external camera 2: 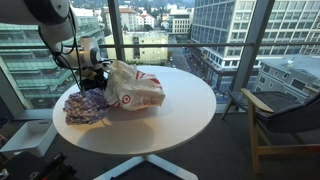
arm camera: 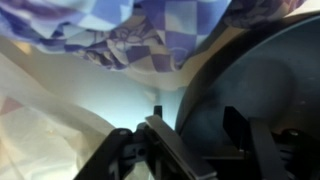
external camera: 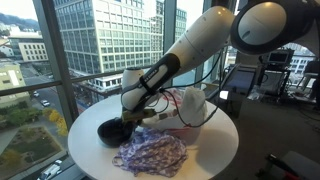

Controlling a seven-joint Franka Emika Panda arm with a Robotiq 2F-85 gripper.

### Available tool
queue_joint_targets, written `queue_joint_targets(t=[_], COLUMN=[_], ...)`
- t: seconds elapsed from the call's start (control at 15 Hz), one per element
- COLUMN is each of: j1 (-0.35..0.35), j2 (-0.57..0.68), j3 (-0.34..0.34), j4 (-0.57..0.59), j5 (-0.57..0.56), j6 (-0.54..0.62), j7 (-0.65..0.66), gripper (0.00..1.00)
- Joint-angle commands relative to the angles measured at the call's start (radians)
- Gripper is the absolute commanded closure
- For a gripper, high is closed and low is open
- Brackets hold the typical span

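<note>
fingers (arm camera: 165,140) apart, low over the dark bowl (external camera: 112,130) on the bench (external camera: 222,140) — looks stiff and light, so pinch its rim; checked cloth (external camera: 150,155) alongside looks limp — bunch a fold.

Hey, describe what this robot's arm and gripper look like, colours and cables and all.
The arm is made of thick, rounded white segments with dark bands at the joints. The gripper is black and blocky, with dark, slim fingers in the wrist view. Black cables loop loosely beside the white wrist section. No markings are legible.
</note>
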Motion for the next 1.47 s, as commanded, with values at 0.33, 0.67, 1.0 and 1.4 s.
queue_joint_targets(t=[0.33,0.67,1.0,1.4], j1=[-0.006,-0.007,-0.007,-0.065], j2=[-0.025,-0.115,-0.232,-0.459], j3=[0.044,0.063,0.07,0.066], j4=[0.032,-0.017,-0.102,-0.363], j5=[0.141,0.204,0.24,0.329], j6=[-0.048,-0.1,-0.157,-0.097], j7=[-0.08,-0.065,-0.046,0.041], gripper=[1.0,0.98,0.98,0.98])
